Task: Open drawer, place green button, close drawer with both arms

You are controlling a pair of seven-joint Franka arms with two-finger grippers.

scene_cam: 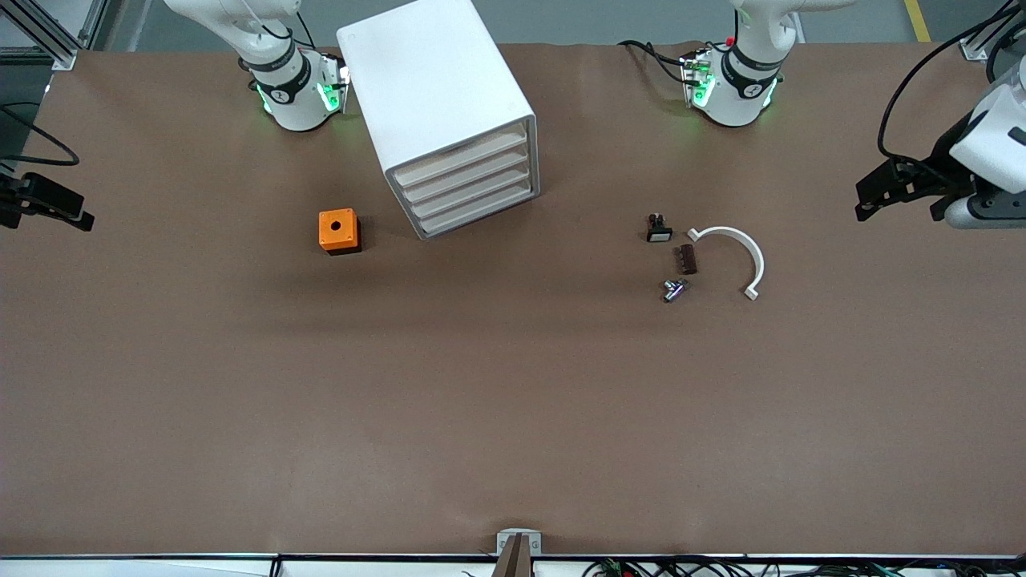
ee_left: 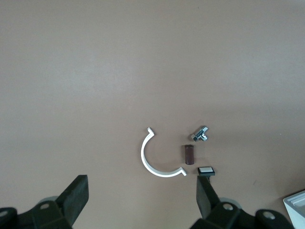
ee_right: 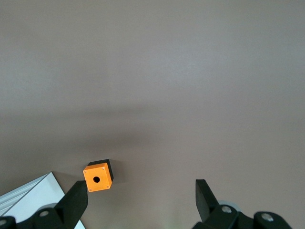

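The white cabinet (scene_cam: 437, 88) stands between the two arm bases, and its four pale-fronted drawers (scene_cam: 469, 186) are all shut. One corner of it shows in the right wrist view (ee_right: 28, 195). No button with a green cap shows in any view. My left gripper (scene_cam: 890, 188) hangs open and empty over the left arm's end of the table, and the wrist view shows it (ee_left: 142, 187) wide open above a few small things on the table. My right gripper (scene_cam: 48, 207) hangs open and empty over the right arm's end, and it is also wide open in its wrist view (ee_right: 141, 188).
An orange box with a hole (scene_cam: 339, 231) (ee_right: 98, 177) sits beside the cabinet. Toward the left arm's end lie a black part with a white face (scene_cam: 659, 230) (ee_left: 206, 171), a brown block (scene_cam: 687, 259), a small metal piece (scene_cam: 675, 289) and a white arc (scene_cam: 733, 256) (ee_left: 155, 157).
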